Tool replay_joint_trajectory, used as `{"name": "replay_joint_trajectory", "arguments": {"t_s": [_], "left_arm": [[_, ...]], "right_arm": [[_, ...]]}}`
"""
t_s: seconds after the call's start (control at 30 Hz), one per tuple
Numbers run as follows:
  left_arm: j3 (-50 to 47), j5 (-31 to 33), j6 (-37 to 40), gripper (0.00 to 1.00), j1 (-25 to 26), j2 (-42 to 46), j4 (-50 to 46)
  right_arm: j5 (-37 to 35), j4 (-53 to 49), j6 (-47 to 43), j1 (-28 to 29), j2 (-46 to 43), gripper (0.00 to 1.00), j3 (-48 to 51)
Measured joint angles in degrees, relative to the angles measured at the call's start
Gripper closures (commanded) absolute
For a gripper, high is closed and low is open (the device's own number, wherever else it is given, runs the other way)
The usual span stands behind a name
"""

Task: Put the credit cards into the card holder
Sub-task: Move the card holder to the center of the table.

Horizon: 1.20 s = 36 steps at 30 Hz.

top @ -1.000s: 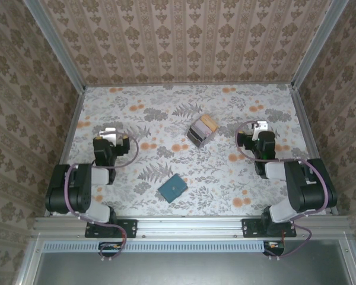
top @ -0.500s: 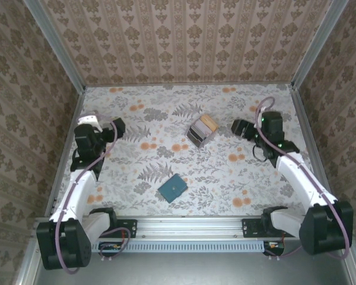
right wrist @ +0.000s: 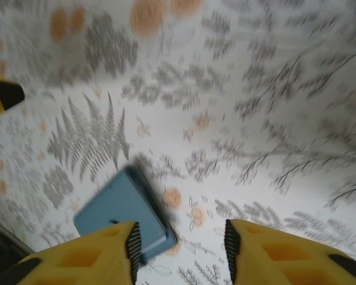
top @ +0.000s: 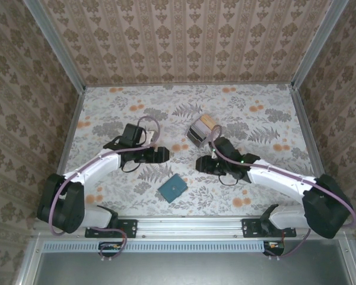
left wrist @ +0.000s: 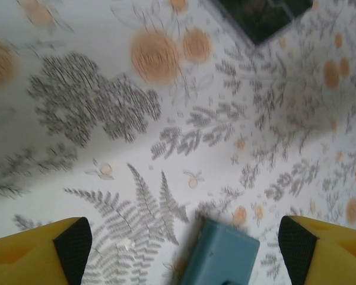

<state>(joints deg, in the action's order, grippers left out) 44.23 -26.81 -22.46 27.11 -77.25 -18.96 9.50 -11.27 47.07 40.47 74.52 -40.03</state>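
Cards [top: 204,124] stand on edge in a small dark box [top: 194,138], well past the wallet [top: 172,189] on its far side. The wallet lies flat and shut on the flowery worktop [top: 255,107]. I guess no card is in it yet.

The left arm [top: 98,165] stretches in from the wallet's left. The left jaws are wide open with nothing in them, just past the wallet's far left side. The right arm [top: 279,178] stretches in from the wallet's right. The right jaws stand part way open, with a gap and nothing held, near the wallet's far right side.

I think the step now is to get hold of the wallet and open it. To do it well, one pair of jaws should go straight down over a wallet edge and pinch softly, since the wallet is thin and lies flat. The other pair should stay to the side so the two do not bump.

Both wrist views are blurry. The left wrist view cuts the wallet off at the bottom. In the right wrist view a yellow finger [right wrist: 89,255] covers a corner of the wallet. A dark shape [left wrist: 261,15] past the wallet is too cut off to name. I cannot count the cards.
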Motion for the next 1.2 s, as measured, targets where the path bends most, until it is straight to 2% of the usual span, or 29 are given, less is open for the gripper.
{"name": "replay_joint_trajectory", "arguments": {"t_s": [0.13,0.27,0.53,0.7,1.0,1.1,1.13,1.2], "left_arm": [[0.0,-1.7,0.9,0.18,4.6,-2.6,-2.8],[-0.5,-2.3,1.2,0.19,8.2,-4.5,-3.6],[-3.7,-2.4,1.0,0.20,8.5,-4.5,-3.9],[-4.1,-2.4,1.0,0.26,8.7,-4.6,-4.4],[-3.7,-2.4,1.0,0.45,11.2,-9.0,-4.3],[-3.7,-2.5,0.2,0.56,12.2,-9.3,-3.7],[-3.7,-2.8,-0.2,0.64,12.5,-9.3,-3.5],[-3.7,-3.6,-1.4,0.73,13.0,-9.3,-2.5]], "right_arm": [[0.9,1.2,2.0,5.2,5.1,0.64,-0.1],[2.6,2.0,3.2,8.8,9.9,0.72,-0.2],[6.3,3.3,3.7,10.5,13.4,0.74,-1.4],[8.6,4.7,3.7,10.5,17.2,0.75,-3.0],[8.5,4.9,3.7,10.3,19.9,0.76,-5.1],[7.2,4.8,3.7,9.5,20.0,0.76,-5.3],[6.7,4.5,3.7,9.1,20.0,0.76,-5.4],[5.4,3.7,3.7,8.2,20.0,0.76,-5.8]]}}
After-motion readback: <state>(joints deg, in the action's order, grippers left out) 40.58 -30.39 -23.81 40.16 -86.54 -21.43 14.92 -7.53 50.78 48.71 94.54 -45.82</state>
